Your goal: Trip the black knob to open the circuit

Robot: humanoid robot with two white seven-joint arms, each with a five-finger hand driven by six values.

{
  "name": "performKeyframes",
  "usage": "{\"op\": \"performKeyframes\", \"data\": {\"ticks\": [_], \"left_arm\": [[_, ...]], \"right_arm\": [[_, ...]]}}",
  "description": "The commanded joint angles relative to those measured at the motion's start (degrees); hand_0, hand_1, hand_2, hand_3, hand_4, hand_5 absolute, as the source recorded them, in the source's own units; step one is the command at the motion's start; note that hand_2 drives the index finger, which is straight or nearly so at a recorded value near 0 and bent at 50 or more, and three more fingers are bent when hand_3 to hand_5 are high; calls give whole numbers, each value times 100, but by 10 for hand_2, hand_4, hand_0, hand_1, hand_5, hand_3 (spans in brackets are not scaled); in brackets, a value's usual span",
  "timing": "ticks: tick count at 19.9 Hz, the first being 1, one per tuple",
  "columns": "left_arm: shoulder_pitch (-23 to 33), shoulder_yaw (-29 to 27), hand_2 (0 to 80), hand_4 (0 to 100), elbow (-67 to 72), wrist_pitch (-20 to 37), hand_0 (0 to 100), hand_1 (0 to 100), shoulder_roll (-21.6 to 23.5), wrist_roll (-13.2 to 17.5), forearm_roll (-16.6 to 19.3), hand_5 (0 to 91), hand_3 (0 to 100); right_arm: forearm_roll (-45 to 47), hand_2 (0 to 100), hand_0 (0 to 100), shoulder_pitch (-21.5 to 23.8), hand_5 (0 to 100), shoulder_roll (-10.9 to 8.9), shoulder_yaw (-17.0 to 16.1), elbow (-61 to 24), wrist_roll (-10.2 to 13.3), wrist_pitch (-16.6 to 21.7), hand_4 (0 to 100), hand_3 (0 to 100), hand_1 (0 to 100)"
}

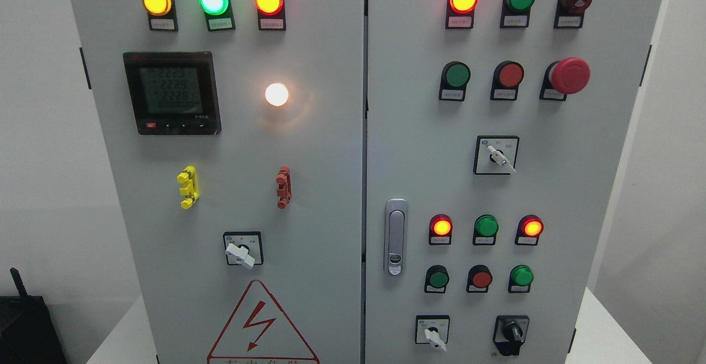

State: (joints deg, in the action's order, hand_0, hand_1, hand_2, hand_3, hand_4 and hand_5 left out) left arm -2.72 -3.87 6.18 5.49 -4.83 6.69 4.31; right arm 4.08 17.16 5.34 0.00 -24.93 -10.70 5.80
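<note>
Head camera, close, facing cabinet (331,187).

Black knob (511,332) fronts open air — white selector (434,335) beside it.

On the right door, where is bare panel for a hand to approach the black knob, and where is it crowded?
Bare panel lies right of the black knob up to the door edge, and between the door handle and the upper selector switch. Crowded: push buttons directly above the knob, white-handled selector to its left. No hand is in view.
</note>
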Motion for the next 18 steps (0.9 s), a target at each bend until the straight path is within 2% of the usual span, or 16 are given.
{"op": "performKeyframes", "data": {"ticks": [1,4,6,10,13,18], "left_arm": [[0,0,0,0,-144,4,120,389,0,-1,0,0,0],[0,0,0,0,-144,4,120,389,0,-1,0,0,0],[0,0,0,0,-144,4,120,389,0,-1,0,0,0],[0,0,0,0,-152,4,120,389,0,-1,0,0,0],[0,0,0,0,-144,4,120,389,0,-1,0,0,0],[0,0,0,0,-144,4,120,389,0,-1,0,0,0]], "right_arm": [[5,0,0,104,0,-129,202,-1971,112,638,118,214,83],[5,0,0,86,0,-374,421,-2313,384,1404,185,265,57],[5,0,0,95,0,-419,466,-2777,612,1669,239,298,32],[22,0,0,156,0,-419,466,-3885,850,1705,326,358,14],[206,0,0,201,76,-410,439,-4667,912,1661,396,438,6],[286,0,0,43,117,-393,378,-5450,947,1485,422,470,8]]}}
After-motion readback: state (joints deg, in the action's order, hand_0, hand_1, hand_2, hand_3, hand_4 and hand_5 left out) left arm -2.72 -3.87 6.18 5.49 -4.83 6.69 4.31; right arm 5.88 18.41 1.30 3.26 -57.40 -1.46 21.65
